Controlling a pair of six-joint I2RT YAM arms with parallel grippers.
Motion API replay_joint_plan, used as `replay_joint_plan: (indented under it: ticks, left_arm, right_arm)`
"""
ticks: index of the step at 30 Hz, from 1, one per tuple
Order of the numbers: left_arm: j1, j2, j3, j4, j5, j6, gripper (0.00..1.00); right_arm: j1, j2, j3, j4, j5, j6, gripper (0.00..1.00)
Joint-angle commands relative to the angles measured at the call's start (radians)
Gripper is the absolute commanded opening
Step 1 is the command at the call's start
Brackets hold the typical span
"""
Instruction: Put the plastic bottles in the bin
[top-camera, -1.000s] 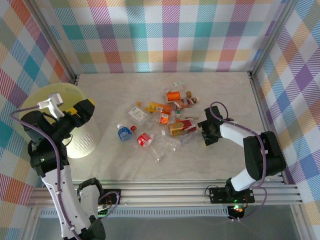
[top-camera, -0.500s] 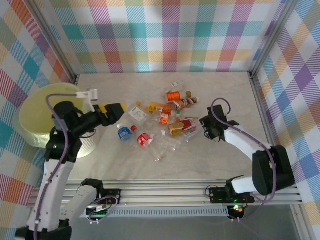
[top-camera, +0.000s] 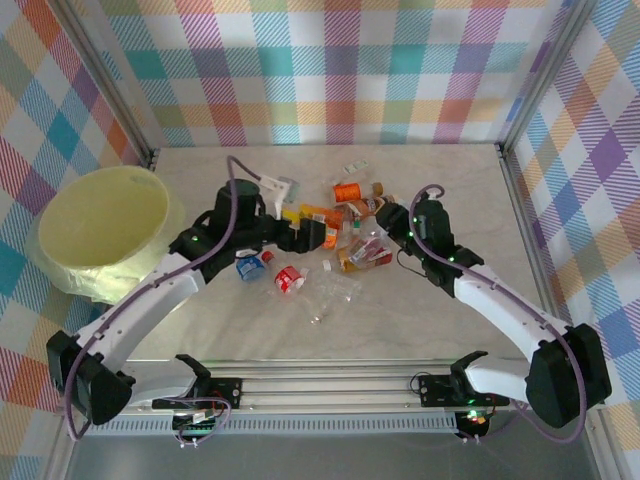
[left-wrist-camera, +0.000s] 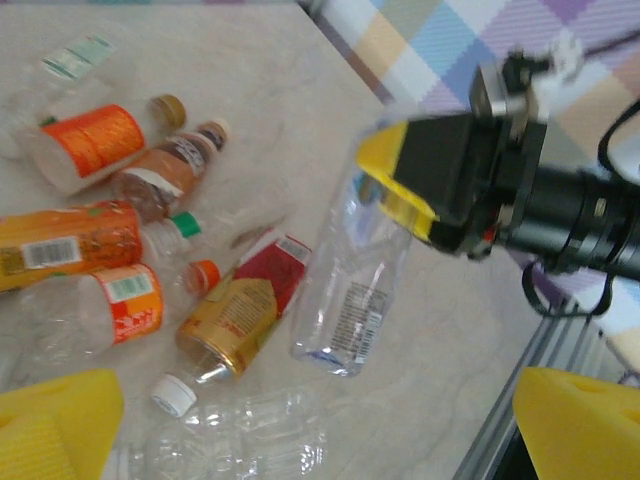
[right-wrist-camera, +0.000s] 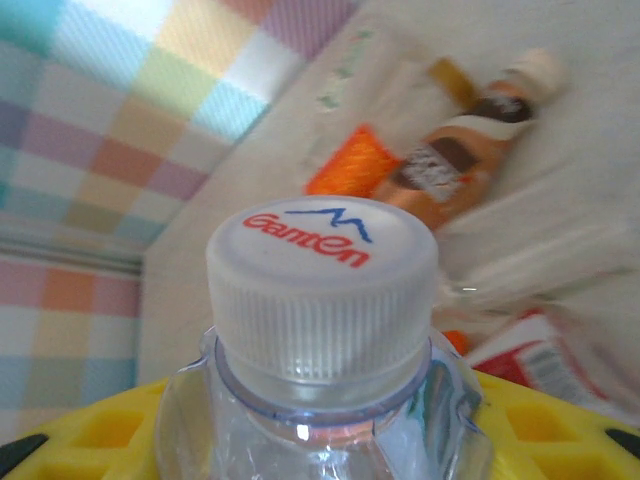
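Tabletop (top-camera: 400, 335) open along near edge; right gripper (left-wrist-camera: 398, 188) clenched on clear bottle (left-wrist-camera: 350, 290), left gripper (top-camera: 322, 236) wide over pile (top-camera: 358, 258).

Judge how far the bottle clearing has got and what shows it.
Done: seemingly nothing; the bin looks empty. In hand: the right gripper is shut on a clear bottle near its cap. Left: the other bottles lie on the table, the left gripper open over them.
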Motion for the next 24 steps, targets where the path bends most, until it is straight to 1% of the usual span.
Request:
replay_joint_plan:
  ticks: [1,4,11,12,15,16,17,19,24]
  left_arm:
    - [-0.036,0.047,0.038,0.031,-0.010,0.079,1.00]
    - [-0.051,0.086,0.046,0.042,0.013,0.086,1.00]
    - [-0.052,0.156,0.071,0.048,0.127,0.092,0.99]
    - [-0.054,0.166,0.078,0.049,0.125,0.094,0.98]
    - [-0.054,0.182,0.083,0.048,0.064,0.082,0.96]
    - [-0.054,0.185,0.083,0.048,0.068,0.082,0.96]
    - [-0.054,0.184,0.080,0.088,0.087,0.082,0.95]
    - [-0.054,0.188,0.076,0.103,0.117,0.076,0.91]
    - [-0.054,0.180,0.054,0.111,0.095,0.065,0.76]
  right_arm:
    - [0.023,0.026,0.040,0.179,-0.122,-0.034,0.47]
    - [0.043,0.038,0.050,0.240,-0.175,-0.045,0.48]
    - [0.085,0.070,0.075,0.334,-0.309,-0.044,0.49]
    - [0.092,0.075,0.078,0.346,-0.322,-0.044,0.49]
    - [0.119,0.087,0.080,0.391,-0.335,-0.033,0.50]
    - [0.127,0.093,0.082,0.406,-0.334,-0.027,0.50]
    - [0.135,0.100,0.085,0.416,-0.339,-0.026,0.50]
    - [0.143,0.117,0.098,0.432,-0.365,-0.026,0.51]
    - [0.161,0.144,0.127,0.446,-0.409,-0.034,0.53]
